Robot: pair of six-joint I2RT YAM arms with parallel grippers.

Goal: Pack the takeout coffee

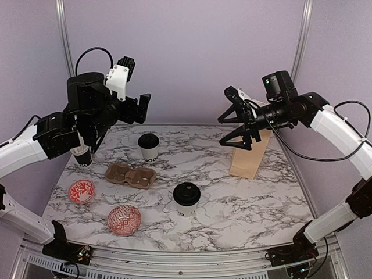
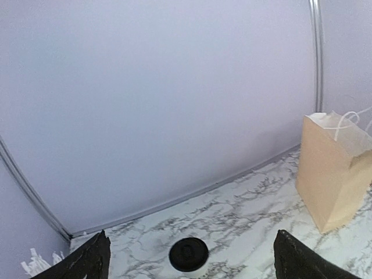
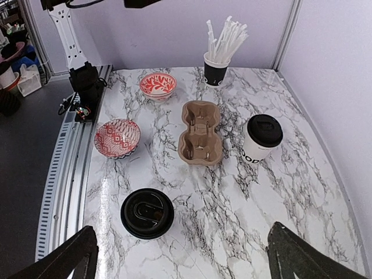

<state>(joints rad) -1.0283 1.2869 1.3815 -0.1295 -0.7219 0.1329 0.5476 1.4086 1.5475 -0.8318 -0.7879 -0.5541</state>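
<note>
Upright lidded cup (image 1: 149,148) behind empty pulp carrier (image 1: 131,175), 2nd cup (image 1: 186,199) nearer, rt of it

The left white-and-black robot arm (image 1: 26,152) is angling up from the near-left corner and folding inward. It is holding the black two-finger left end effector (image 1: 135,109) high, pointing toward the middle. Its jaws are standing wide apart and gripping nothing, both fingertips (image 2: 96,256) showing at the wrist view's lower corners. The right white-and-black robot arm (image 1: 343,131) is arching up from the near-right corner, aiming the black right end effector (image 1: 221,131) leftward, jaws likewise spread wide and empty.
</note>
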